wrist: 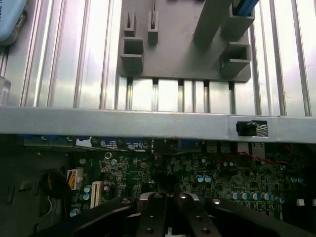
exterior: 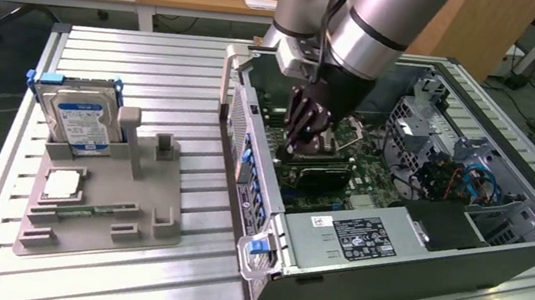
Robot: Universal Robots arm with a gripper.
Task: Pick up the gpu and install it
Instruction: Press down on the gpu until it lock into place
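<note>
Exterior view: my gripper (exterior: 306, 149), fingers closed, sits inside the computer case (exterior: 422, 240) at the picture's centre over the motherboard (exterior: 367, 180). I judge the card stiff, fragile; hold by edges.

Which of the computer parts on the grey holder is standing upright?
The boxy hard drive with the blue-white label, upright at the grey plastic holder's far end. The white square chip and narrow green memory stick lie flat.
</note>
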